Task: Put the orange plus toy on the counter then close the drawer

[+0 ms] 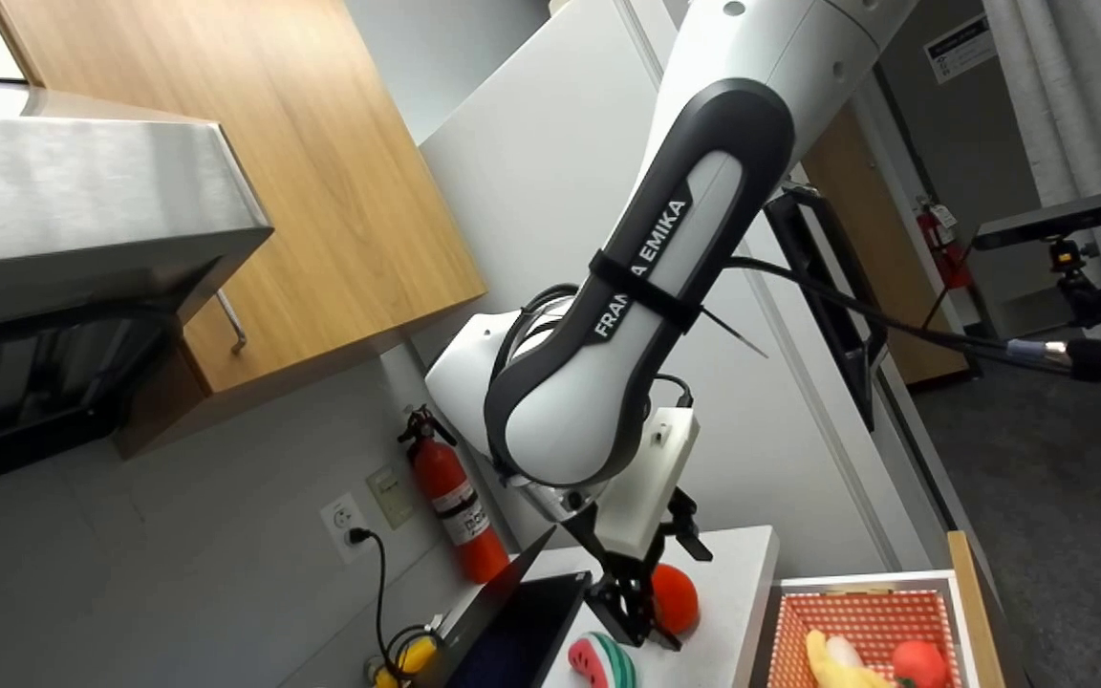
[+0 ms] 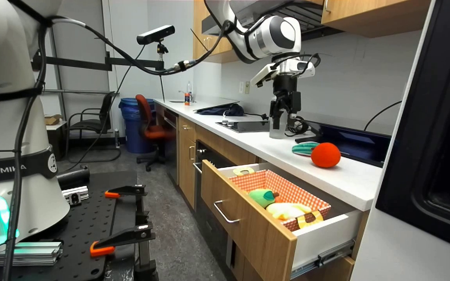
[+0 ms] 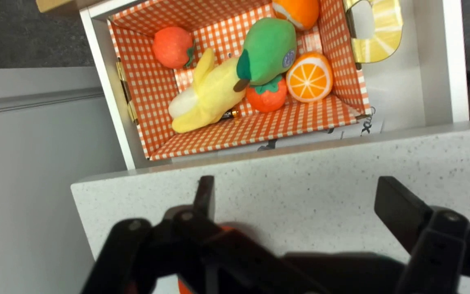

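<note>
The red-orange toy [image 2: 325, 155] rests on the white counter [image 2: 350, 177] near its front edge, and it also shows in an exterior view [image 1: 675, 599]. In the wrist view it is mostly hidden behind a finger, with a bit of orange [image 3: 182, 288] showing. My gripper [image 3: 296, 183] is open with nothing between its fingers, above the counter [image 3: 308, 163]; the toy lies outside the fingers. In an exterior view the gripper [image 2: 284, 119] is raised above the counter, apart from the toy. The drawer [image 2: 248, 222] stands pulled open in front of the counter, and its rim [image 3: 110, 94] shows in the wrist view.
A red-checkered box [image 3: 145, 102] in the drawer holds several plush toys, among them a banana [image 3: 210, 96] and a green fruit [image 3: 269, 49]. A watermelon toy [image 2: 304, 148] lies beside the red-orange toy. A dark laptop-like device [image 2: 352, 140] and a fire extinguisher [image 1: 458, 506] stand behind.
</note>
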Controlling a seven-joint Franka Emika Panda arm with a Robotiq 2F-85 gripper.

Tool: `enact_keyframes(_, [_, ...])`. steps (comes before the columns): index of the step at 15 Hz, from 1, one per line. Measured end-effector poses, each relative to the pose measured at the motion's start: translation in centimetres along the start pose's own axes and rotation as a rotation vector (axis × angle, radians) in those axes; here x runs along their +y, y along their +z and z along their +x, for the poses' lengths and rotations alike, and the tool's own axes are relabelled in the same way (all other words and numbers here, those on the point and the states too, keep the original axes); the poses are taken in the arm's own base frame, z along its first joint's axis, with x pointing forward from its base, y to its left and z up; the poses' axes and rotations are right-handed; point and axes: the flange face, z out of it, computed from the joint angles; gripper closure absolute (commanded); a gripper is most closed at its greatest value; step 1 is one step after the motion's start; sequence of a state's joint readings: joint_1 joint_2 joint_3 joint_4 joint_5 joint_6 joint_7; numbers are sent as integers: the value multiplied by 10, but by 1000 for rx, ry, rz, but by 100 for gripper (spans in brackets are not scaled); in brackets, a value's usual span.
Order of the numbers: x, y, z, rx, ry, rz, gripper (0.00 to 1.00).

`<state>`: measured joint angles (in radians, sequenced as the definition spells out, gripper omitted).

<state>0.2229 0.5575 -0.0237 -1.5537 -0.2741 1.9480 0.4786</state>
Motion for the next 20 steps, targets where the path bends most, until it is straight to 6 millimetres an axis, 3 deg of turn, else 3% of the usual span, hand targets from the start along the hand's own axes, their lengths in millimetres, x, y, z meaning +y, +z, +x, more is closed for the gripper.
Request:
enact_keyframes(5, [2, 1, -36, -48, -19, 4, 0])
enact_keyframes(12, [8, 18, -93, -118, -36, 14, 0])
enact_keyframes(13, [8, 21, -100, -122, -39, 17, 4])
enact_keyframes(15, [8, 29, -114, -132, -41, 25, 23])
enact_keyframes(16, [7, 33, -120, -136, -40, 30, 25])
enact_keyframes(17, [7, 37, -125, -139, -42, 32, 40])
enact_keyframes(20, [8, 49, -139, -145, -48, 33, 63])
